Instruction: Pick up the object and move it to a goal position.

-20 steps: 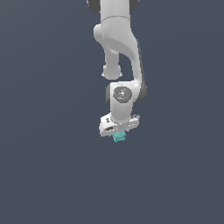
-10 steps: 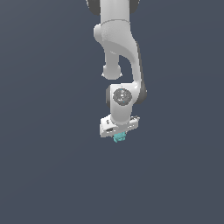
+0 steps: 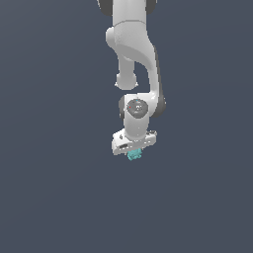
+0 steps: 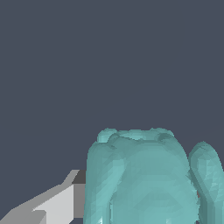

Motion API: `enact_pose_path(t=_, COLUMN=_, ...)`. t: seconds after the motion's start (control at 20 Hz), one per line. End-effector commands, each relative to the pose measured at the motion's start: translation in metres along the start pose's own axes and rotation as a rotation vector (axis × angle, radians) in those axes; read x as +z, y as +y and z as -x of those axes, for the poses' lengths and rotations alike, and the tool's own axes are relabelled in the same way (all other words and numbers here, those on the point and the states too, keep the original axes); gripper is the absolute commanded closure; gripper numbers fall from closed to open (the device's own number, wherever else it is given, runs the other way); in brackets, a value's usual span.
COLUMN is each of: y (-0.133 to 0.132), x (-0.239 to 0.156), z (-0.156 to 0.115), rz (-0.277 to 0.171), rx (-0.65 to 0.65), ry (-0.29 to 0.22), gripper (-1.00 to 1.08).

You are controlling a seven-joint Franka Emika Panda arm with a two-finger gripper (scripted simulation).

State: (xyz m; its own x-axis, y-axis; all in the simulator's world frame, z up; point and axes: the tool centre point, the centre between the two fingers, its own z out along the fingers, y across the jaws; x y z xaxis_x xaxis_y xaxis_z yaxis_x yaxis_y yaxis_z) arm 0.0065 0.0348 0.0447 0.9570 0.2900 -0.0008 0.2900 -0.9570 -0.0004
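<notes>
Exterior view: my white jointed arm [image 3: 132, 54] comes down from 12 o'clock, bends through the grey-capped wrist joint [image 3: 137, 107] near the middle of the frame, and ends in my white two-fingered gripper [image 3: 133, 152], which points toward 6 o'clock. The gripper body is slightly tilted, its end toward the exterior view's left sitting lower. The small teal, lumpy, knobbly object [image 3: 134, 155] sits directly under the gripper body, touching it, and is much narrower than it. Around it there is only the plain dark slate-grey backdrop [image 3: 54, 188]; I can see no surface touching the object from below. Wrist view: the teal object [image 4: 146, 179] fills the frame from about 5 to 7 o'clock, with rounded lobes along its upper edge and a separate lobe at the 4 o'clock side. One white and grey finger [image 4: 48, 205] lies against its flank at 7 o'clock. The opposite finger is hidden behind the object. Gripper state: fingers closed in on the object, holding it between them.
</notes>
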Motion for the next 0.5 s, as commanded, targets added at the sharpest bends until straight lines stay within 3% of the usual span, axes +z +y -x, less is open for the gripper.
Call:
enact_pose_path(t=0.0, y=0.004, x=-0.007, z=0.000, rz=0.001, rx=0.001, ry=0.001, gripper=1.08)
enact_pose_path(t=0.45, y=0.037, x=-0.068, z=0.003, rz=0.000, rx=0.000, ry=0.001, gripper=1.08)
